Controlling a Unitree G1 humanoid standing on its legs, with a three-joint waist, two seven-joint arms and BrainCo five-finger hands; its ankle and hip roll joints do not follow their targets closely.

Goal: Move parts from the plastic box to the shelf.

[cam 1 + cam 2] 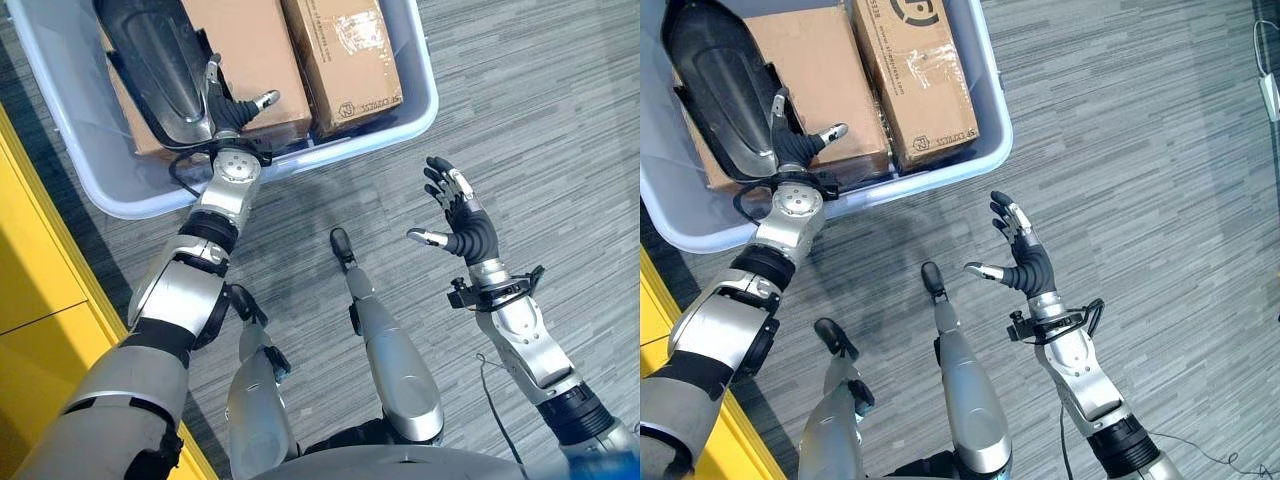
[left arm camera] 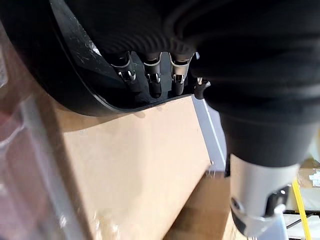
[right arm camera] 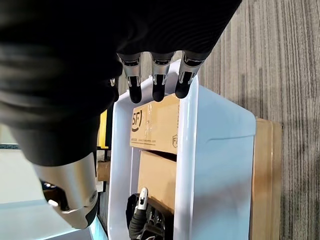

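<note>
A pale blue-white plastic box [image 1: 400, 120] sits on a brown cardboard box. Inside it, two brown cardboard cartons lie flat, side by side: a wider carton [image 1: 810, 70] and a narrower taped carton [image 1: 915, 75] nearest the box's right wall. On top of the wider carton rests a black curved shell part [image 1: 150, 55], long and glossy, tilted against the box's left side. A yellow shelf edge [image 1: 45, 260] runs along the left.

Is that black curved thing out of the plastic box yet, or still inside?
Still inside. The black part lies on a cardboard box within the plastic box, with the left hand against it.
</note>
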